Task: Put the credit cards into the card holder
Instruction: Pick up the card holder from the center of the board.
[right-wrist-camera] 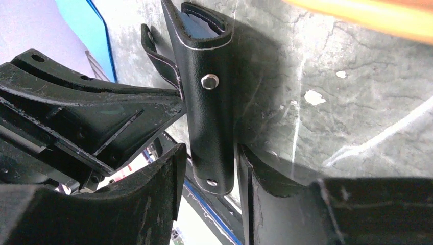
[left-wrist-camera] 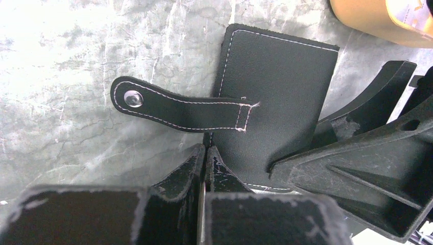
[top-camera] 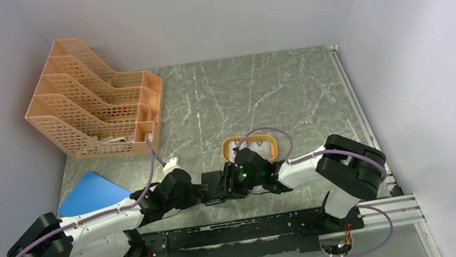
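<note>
The black card holder [left-wrist-camera: 278,97] is held on edge above the table between my two grippers, its snap tab [left-wrist-camera: 173,106] sticking out sideways. My left gripper [left-wrist-camera: 205,151] is shut on the holder's edge just below the tab. My right gripper [right-wrist-camera: 209,166] is open, its fingers [right-wrist-camera: 168,173] on either side of the holder's [right-wrist-camera: 209,112] lower end with thin gaps showing. From above, both grippers meet at the holder [top-camera: 216,193]. The credit cards [top-camera: 256,144] lie in the orange oval tray [top-camera: 228,147] just behind the right gripper.
An orange mesh file rack [top-camera: 99,103] stands at the back left. A flat blue sheet [top-camera: 92,193] lies by the left arm. The black mounting rail [top-camera: 260,227] runs along the near edge. Grey walls close in on three sides.
</note>
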